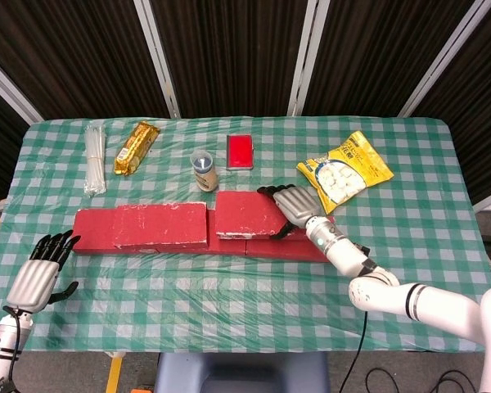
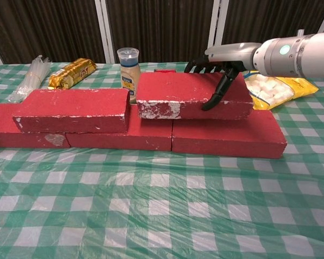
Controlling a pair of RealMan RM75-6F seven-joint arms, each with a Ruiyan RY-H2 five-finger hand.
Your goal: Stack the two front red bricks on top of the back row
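Observation:
Red bricks form the back row across the table's middle. One red brick lies stacked on the row's left part. A second red brick is held just above the row just to the right of it, spanning the seam of two lower bricks. My right hand grips this brick's right end, fingers over the top and thumb down the front face. My left hand hovers holding nothing, fingers apart, near the front left table edge, and shows only in the head view.
Just behind the bricks stands a spice jar. A yellow snack bag lies back right, close to my right hand. Further back lie a red phone, a gold wrapped bar and a white bundle of sticks.

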